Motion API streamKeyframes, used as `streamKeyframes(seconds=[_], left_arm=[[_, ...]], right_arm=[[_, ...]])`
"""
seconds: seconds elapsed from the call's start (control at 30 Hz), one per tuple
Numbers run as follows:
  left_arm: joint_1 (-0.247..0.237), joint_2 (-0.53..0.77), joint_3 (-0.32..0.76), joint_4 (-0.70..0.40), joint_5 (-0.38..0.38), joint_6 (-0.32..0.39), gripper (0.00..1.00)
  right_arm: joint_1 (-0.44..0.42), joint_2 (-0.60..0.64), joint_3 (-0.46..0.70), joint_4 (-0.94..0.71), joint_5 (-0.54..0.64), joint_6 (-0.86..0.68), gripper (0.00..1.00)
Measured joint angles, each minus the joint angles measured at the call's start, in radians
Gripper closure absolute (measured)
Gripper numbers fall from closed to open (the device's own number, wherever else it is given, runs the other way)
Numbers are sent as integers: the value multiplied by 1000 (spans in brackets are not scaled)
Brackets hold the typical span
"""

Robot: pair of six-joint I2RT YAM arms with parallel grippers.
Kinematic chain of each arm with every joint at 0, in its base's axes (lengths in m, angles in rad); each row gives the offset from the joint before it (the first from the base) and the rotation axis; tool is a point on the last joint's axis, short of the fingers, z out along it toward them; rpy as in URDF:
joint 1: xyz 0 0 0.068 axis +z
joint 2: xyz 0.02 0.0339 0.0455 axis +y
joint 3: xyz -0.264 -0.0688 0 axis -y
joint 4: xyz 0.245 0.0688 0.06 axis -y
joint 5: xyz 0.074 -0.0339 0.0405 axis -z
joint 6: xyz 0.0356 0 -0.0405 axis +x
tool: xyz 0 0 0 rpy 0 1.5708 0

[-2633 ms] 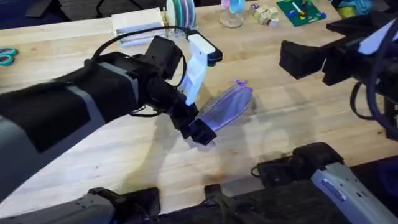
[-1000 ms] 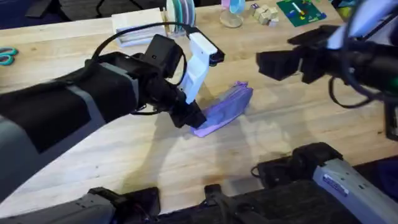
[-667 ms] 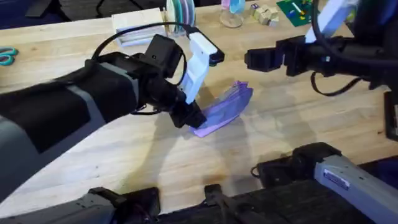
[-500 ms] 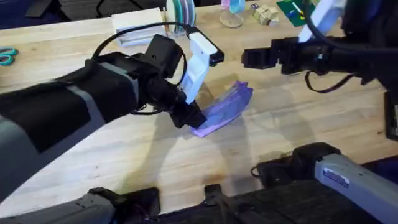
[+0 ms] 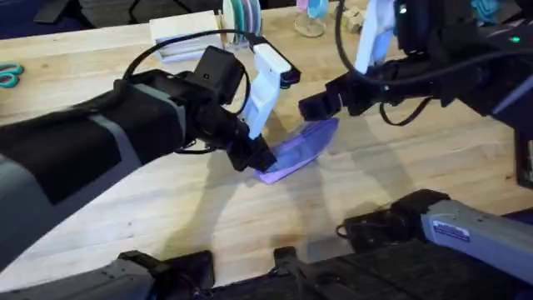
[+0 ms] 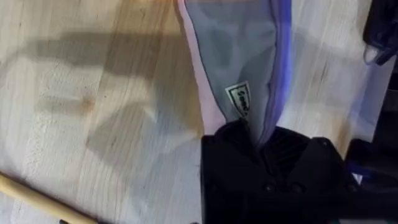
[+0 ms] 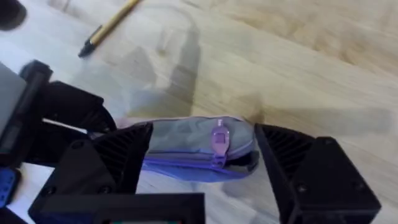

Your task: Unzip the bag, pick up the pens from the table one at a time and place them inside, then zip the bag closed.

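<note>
The left pincer [image 5: 254,158] is clenched on one end of the bag [image 5: 297,148], propping it on the desk [image 5: 166,208]; soft fabric will sag, so take the small pull tab [image 7: 220,135]; the right pincer [image 7: 198,162] straddles it, released.

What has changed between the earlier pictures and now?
The right gripper moved from the table's right side toward the middle and now straddles the far end of the lavender pouch, fingers open around the zipper pull tab. The left gripper first closed on the pouch's near end, then stayed clamped there. The pen lies on the table.
</note>
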Motion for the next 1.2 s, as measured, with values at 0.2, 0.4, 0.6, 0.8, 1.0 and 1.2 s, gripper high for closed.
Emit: streamKeyframes(seconds=[0.2, 0.4, 0.6, 0.8, 1.0, 1.2], left_arm=[[0, 0, 0, 0, 0, 0, 958], [0, 0, 0, 0, 0, 0, 957], [0, 0, 0, 0, 0, 0, 958], [0, 0, 0, 0, 0, 0, 958], [0, 0, 0, -1, 0, 0, 958], [0, 0, 0, -2, 0, 0, 958]], right_arm=[[3, 51, 0, -10, 0, -24, 106], [4, 74, 0, -22, 0, -32, 148], [4, 85, 0, -36, 0, -36, 215], [4, 85, 0, -47, 1, -36, 441], [4, 85, 0, -68, 1, -40, 766], [4, 85, 0, -85, 9, -42, 969]])
